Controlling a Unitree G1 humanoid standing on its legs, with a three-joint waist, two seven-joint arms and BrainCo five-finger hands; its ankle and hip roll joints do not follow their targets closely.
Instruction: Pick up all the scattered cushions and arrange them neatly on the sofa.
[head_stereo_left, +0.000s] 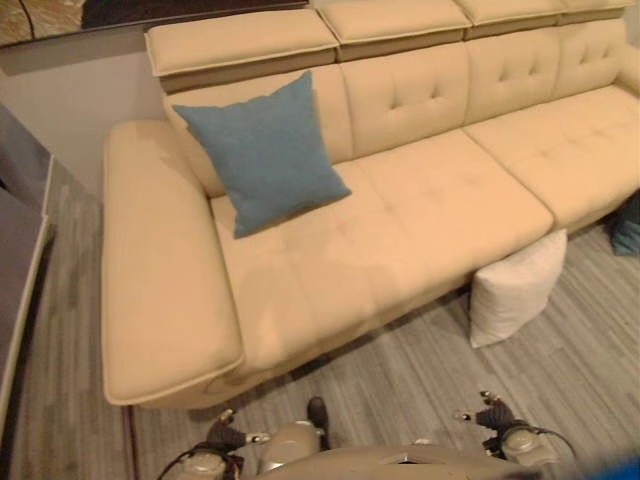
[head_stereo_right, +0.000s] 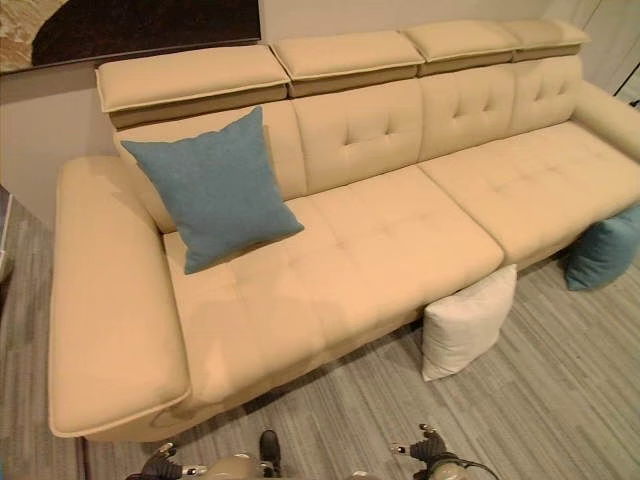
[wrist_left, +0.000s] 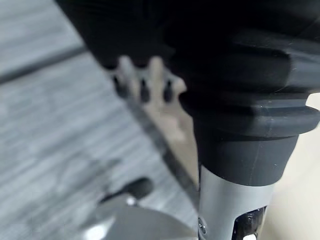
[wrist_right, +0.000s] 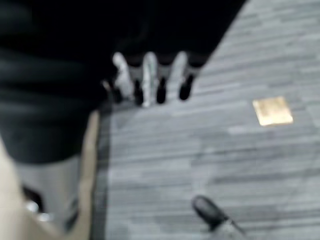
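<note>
A blue cushion (head_stereo_right: 212, 187) leans upright against the backrest at the left end of the beige sofa (head_stereo_right: 400, 230). A white cushion (head_stereo_right: 466, 322) stands on the grey floor (head_stereo_right: 560, 400) against the sofa's front, a teal cushion (head_stereo_right: 604, 250) further right. The left hand (wrist_left: 145, 82) and right hand (wrist_right: 150, 77) hang over the floor, fingers seemingly relaxed, holding nothing.

Lit evenly and softly from above, without glare on the sofa (head_stereo_right: 330, 250). Faint shadow under the blue cushion (head_stereo_right: 212, 187) and beneath the seat front, beside the white cushion (head_stereo_right: 466, 322). Bent slightly at the head views' edges. Blurred heavily in both wrist views: fingers (wrist_right: 149, 77) and grey floor (wrist_right: 225, 150) out of focus.
</note>
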